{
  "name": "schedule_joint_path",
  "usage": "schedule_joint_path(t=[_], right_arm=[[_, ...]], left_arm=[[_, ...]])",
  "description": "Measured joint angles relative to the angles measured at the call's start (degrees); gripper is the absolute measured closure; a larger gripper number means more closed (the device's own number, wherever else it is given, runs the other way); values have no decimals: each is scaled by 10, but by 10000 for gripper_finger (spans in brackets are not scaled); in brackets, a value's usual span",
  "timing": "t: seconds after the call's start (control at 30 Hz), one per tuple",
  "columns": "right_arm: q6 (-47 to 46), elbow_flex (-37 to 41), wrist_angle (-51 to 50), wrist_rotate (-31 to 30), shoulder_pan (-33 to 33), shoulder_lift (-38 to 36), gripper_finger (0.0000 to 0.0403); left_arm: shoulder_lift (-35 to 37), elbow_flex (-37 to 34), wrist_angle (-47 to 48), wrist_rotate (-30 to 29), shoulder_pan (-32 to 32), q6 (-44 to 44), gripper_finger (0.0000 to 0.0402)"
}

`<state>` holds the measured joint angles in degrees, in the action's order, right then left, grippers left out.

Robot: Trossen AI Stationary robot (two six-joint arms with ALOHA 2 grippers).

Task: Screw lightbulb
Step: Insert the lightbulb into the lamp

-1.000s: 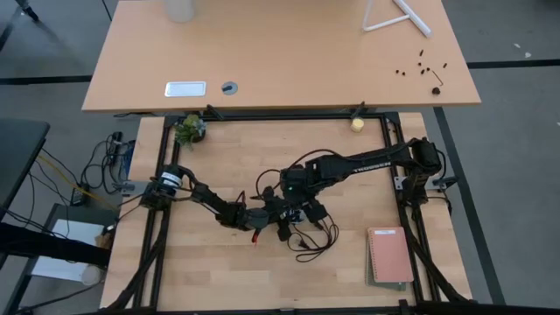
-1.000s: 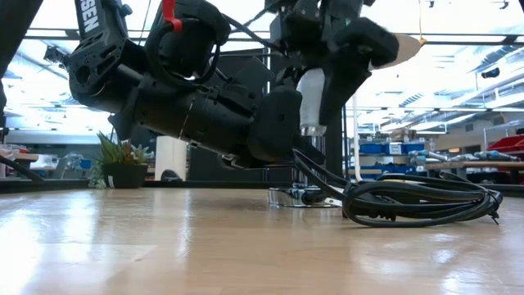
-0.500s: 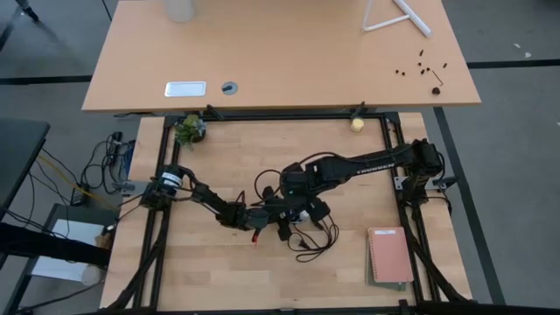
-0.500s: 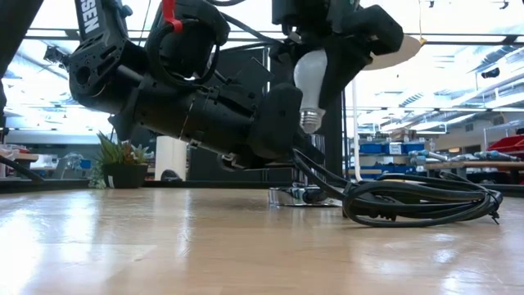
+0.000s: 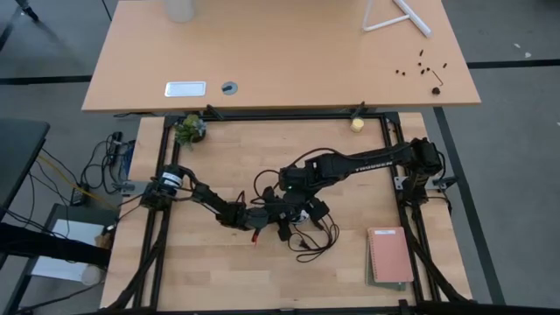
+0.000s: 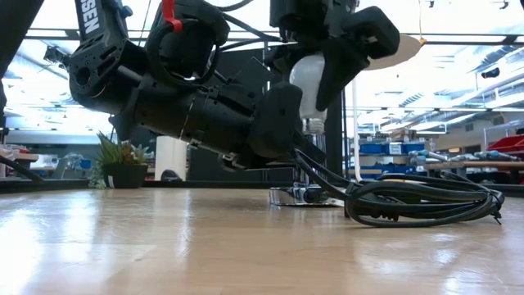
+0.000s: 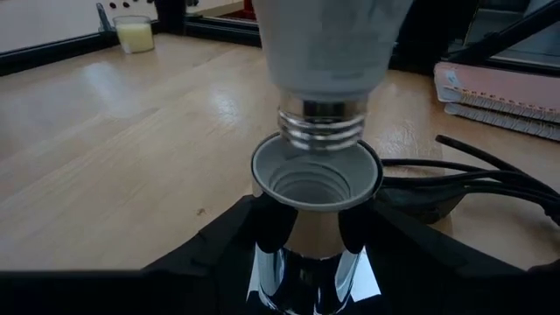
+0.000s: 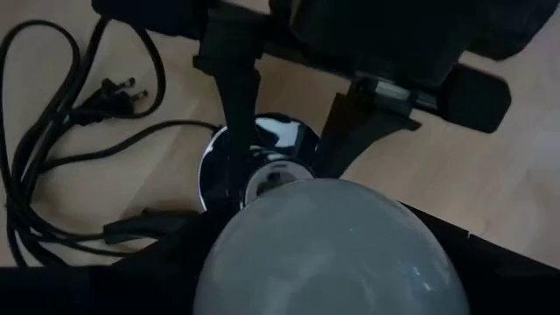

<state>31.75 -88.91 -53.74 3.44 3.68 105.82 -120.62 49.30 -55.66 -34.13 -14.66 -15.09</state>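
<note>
High view: both my arms meet mid-surface (image 5: 219, 262). Left end effector (image 5: 265, 213) comes in from the left, right end effector (image 5: 293, 194) from the right, nearly touching. Black cord (image 5: 311, 241) loops just beside them. Pink notebook (image 5: 390, 255) sits near the right edge, small plant (image 5: 188, 129) at the far left corner, yellowish candle (image 5: 357, 124) at the far right corner. Bulb itself is hidden under my arms here.

Low view: lightbulb (image 6: 306, 78) hangs base down, clamped in my right end effector (image 6: 315, 70), clear of the surface. The socket (image 6: 304, 194) is low, just below it. Cord (image 6: 417, 203) is coiled on the wood to one side.

Left wrist view: left end effector (image 7: 313, 229) is clamped on the socket (image 7: 317, 179), open mouth up. The bulb's (image 7: 325, 48) threaded base hangs right over that mouth, about at the rim; can't tell if the threads have caught. Notebook (image 7: 500, 92) and cord (image 7: 490, 175) lie behind.

Right wrist view: the bulb's (image 8: 328, 254) rounded end fills the frame, held between my right fingers (image 8: 516, 280). Past it, the shiny socket (image 8: 262, 162) sits in the left end effector's (image 8: 284, 140) grip, with the cord and plug (image 8: 109, 92) lying beside it.
</note>
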Motion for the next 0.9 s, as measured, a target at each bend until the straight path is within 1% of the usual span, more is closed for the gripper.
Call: schedule_joint_path(t=[0.27,0.5,0.63,0.77,0.9], right_arm=[[13,30,53,3,0,0,138],[16,53,78,12,0,-1,127],[19,72,99,11,0,-2,132],[-11,74,100,3,0,-3,142],[-44,74,99,-6,1,-3,141]], left_arm=[[0,0,-1,0,0,0,199],[0,1,2,1,0,4,199],[0,1,4,2,0,2,199],[0,1,4,2,0,0,199],[0,1,3,2,0,-3,199]])
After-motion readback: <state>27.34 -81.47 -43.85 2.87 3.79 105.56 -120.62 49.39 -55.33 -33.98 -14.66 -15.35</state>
